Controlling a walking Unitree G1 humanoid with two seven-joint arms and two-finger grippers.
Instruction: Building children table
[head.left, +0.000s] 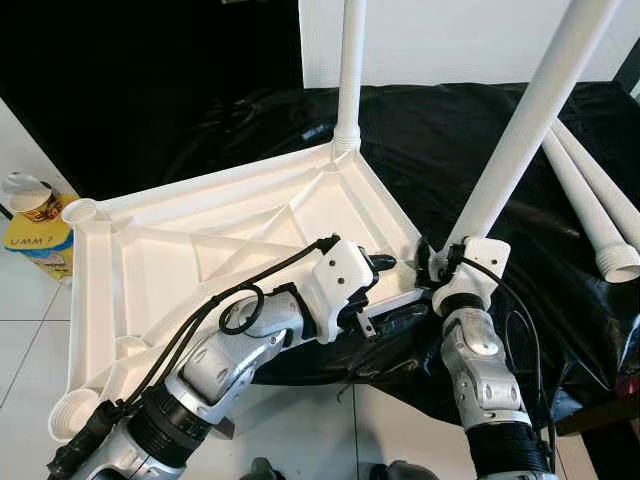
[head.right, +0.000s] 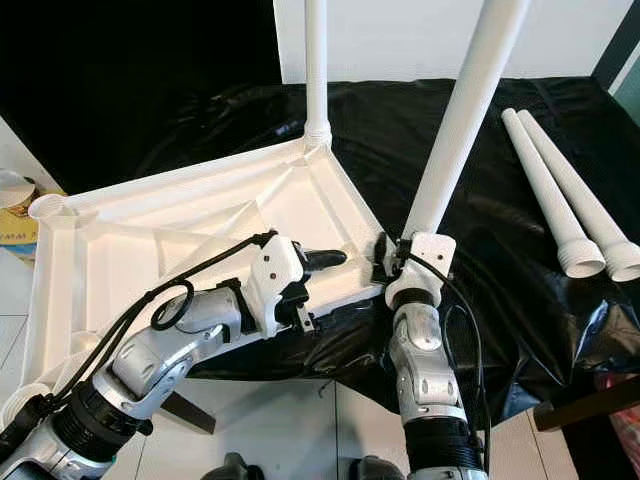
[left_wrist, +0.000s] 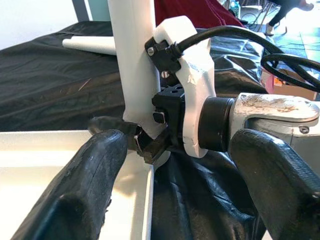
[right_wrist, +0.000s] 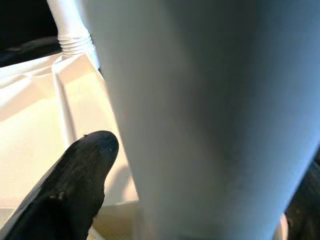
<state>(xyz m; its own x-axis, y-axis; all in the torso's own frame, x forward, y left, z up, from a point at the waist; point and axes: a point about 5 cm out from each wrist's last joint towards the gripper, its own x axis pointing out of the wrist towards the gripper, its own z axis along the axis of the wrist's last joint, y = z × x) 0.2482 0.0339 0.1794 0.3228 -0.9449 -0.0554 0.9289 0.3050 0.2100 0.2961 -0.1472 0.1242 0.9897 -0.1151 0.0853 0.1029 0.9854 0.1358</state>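
While the upturned table (head.left: 150, 250) is lying at centre left, the right end effector (head.left: 447, 262) is clenching a leg (head.left: 520, 130) at its near corner socket; the left end effector (head.left: 385, 290) is hovering, released. Next, I'd judge, seating it needs a screwing twist.

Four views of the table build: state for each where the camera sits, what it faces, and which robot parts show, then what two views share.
Left eye view: on the head, looking down at the upturned tabletop; both silver arms show.
Right eye view: beside it, same scene; spare legs lie on the black sheet.
Left wrist view: looks along the left hand, open, at the right hand.
Right wrist view: close against the held leg.
Shared: both wrist views show the held leg.
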